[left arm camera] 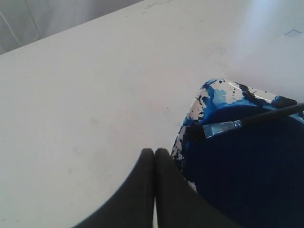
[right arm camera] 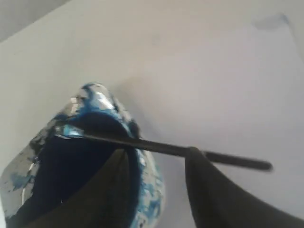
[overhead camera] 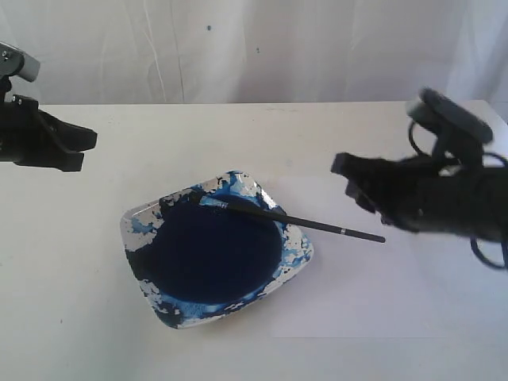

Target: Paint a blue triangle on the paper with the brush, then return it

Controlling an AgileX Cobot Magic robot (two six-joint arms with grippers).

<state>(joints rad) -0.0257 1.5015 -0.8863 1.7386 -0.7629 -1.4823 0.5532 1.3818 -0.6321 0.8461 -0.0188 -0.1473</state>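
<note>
The brush [overhead camera: 302,220] lies across the paint dish [overhead camera: 298,254], its blue tip on the far rim and its black handle sticking out to the right over the paper [overhead camera: 381,294]. No blue triangle shows on the white sheet. My right gripper [overhead camera: 347,178] is moving fast, part open, high above the table. In the right wrist view its gripper [right arm camera: 158,151] has both fingers on the near side of the brush [right arm camera: 228,159], with a wide gap between them. My left gripper [overhead camera: 86,149] is shut and empty at the far left; its tips [left arm camera: 155,151] hang high above the table, left of the dish.
The dish holds a dark navy paint pool [overhead camera: 210,254], and its rim is splashed with blue. A white curtain [overhead camera: 254,48] hangs behind the table's back edge. The off-white tabletop [overhead camera: 79,302] stretches left of and in front of the dish.
</note>
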